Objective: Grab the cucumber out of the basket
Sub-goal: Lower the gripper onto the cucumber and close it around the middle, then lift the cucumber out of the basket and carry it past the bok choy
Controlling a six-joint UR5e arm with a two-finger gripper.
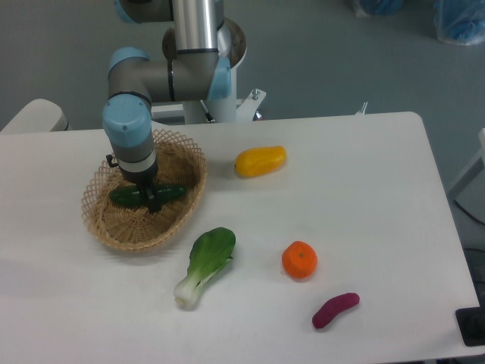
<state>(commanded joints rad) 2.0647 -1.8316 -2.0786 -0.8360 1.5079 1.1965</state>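
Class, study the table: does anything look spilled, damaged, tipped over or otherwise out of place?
Nothing stands out. The basket sits upright with the cucumber inside under the tool. The bok choy, yellow vegetable, orange and purple vegetable lie intact on the table.

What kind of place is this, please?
Probably a robotics lab bench: a grey and blue robot arm works over a plain white table laid with toy-like vegetables and a tan woven wicker basket, on grey flooring.
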